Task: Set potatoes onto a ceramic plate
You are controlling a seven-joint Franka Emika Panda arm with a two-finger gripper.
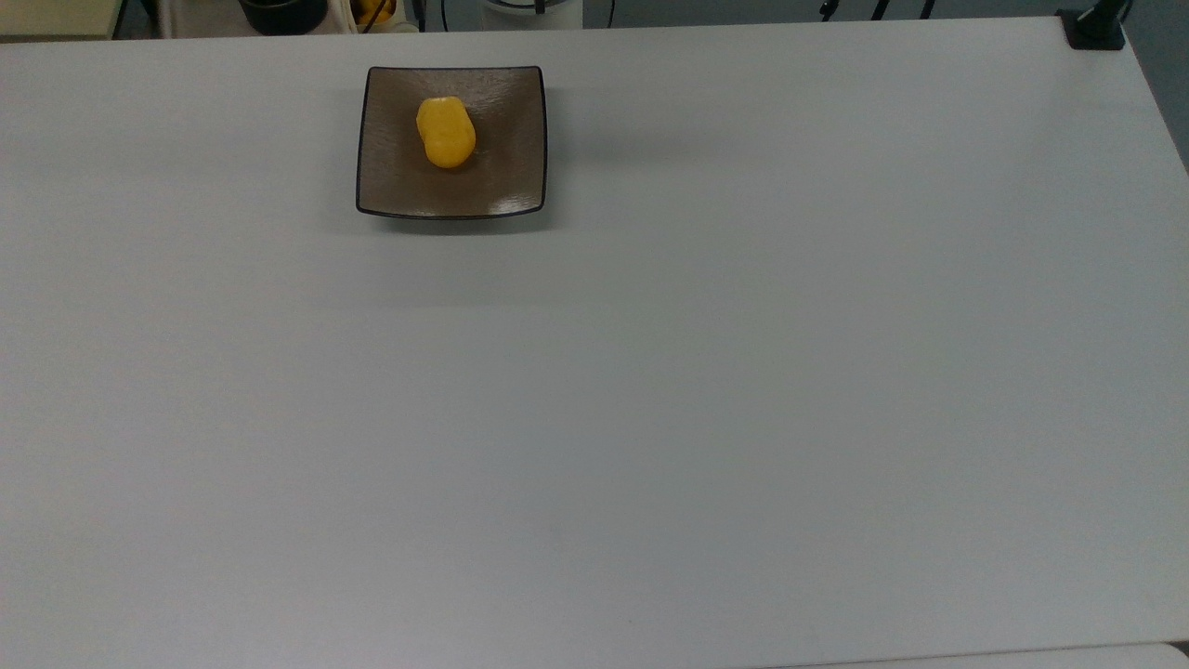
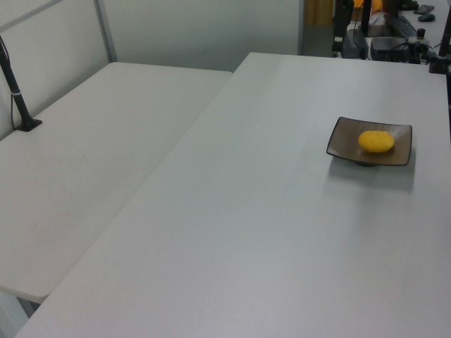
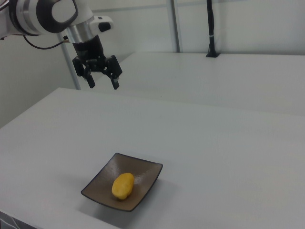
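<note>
The yellow-orange potato [image 1: 446, 133] lies on the square brown ceramic plate [image 1: 506, 186] near the far edge of the table in the top view. The left view has the potato [image 2: 376, 141] on the plate [image 2: 341, 143] at its right side. In the right view the potato [image 3: 123, 185] rests in the plate [image 3: 145, 174] at the lower left. My gripper [image 3: 103, 84] hangs high above the table at the right view's upper left, well away from the plate, open with nothing between its fingers.
A second white table [image 2: 91, 155] adjoins on the left view's left, with a black pole clamp [image 2: 21, 116] on it. A black clamp [image 1: 1094, 28] sits at the top view's upper right corner. Dark equipment [image 2: 384, 42] stands beyond the table's far end.
</note>
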